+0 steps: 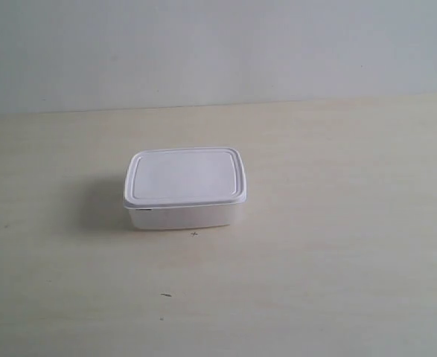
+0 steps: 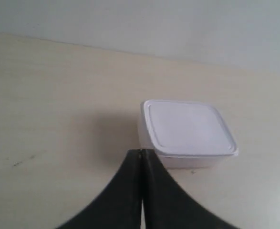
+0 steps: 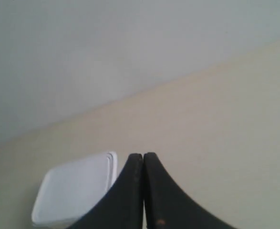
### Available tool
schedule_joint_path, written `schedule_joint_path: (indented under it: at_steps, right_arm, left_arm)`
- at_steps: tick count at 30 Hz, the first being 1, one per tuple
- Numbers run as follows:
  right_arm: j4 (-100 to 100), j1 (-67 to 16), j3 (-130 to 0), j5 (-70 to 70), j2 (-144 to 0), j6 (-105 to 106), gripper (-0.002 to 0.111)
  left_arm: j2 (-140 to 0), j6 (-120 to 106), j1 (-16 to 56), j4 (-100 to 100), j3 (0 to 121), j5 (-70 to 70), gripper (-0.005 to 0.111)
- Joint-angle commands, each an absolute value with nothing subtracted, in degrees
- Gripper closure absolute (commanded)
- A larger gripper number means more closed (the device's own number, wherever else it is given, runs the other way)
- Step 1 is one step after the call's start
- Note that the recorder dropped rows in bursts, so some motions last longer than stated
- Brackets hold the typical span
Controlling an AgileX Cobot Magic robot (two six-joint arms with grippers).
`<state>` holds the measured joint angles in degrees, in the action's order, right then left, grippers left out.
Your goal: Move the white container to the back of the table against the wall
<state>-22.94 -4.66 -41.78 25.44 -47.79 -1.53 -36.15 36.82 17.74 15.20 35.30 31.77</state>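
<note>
Well apart: white container (image 1: 184, 186), wall (image 1: 203, 44); table (image 1: 352, 260) between.

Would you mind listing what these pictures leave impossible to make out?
1. All views: the white container's contents, hidden by its closed lid.
2. Right wrist view: part of the container, covered by the shut right gripper and cut off by the frame edge.
3. Exterior view: both arms, out of frame.
4. Exterior view: dark specks on the table, too small to identify.
</note>
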Motion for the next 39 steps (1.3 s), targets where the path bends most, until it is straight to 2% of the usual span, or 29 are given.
schedule_joint_path:
  at_steps: [1, 9, 14, 18, 29, 39]
  right_arm:
    - [-14.9, -4.7, -50.7, 35.0, -60.8, 2.4, 0.108]
    - [-22.3, -4.7, -57.1, 41.3, -74.0, 6.4, 0.108]
    - [-24.7, -4.7, -58.7, 46.3, -78.5, 6.2, 0.108]
    - [-24.9, -7.8, -60.7, 48.3, -80.8, 6.3, 0.108]
    - [-25.4, -22.2, -67.4, 48.3, -91.5, 4.7, 0.108]
    - [-28.3, -25.3, -67.4, 45.6, -100.2, 6.2, 0.108]
  left_arm:
    - [-48.4, 27.2, 17.7, 14.3, 44.0, 37.2, 0.107]
    - [-62.3, 13.4, 17.7, 1.2, 48.3, 37.0, 0.107]
    - [-66.1, -3.2, 18.0, -16.3, 48.3, 37.4, 0.107]
    - [-67.6, -13.1, 18.9, -29.0, 48.3, 37.0, 0.107]
    - [-77.0, -13.2, 18.9, -33.5, 48.3, 37.0, 0.107]
    - [-87.6, -13.2, 18.9, -36.6, 48.3, 31.9, 0.107]
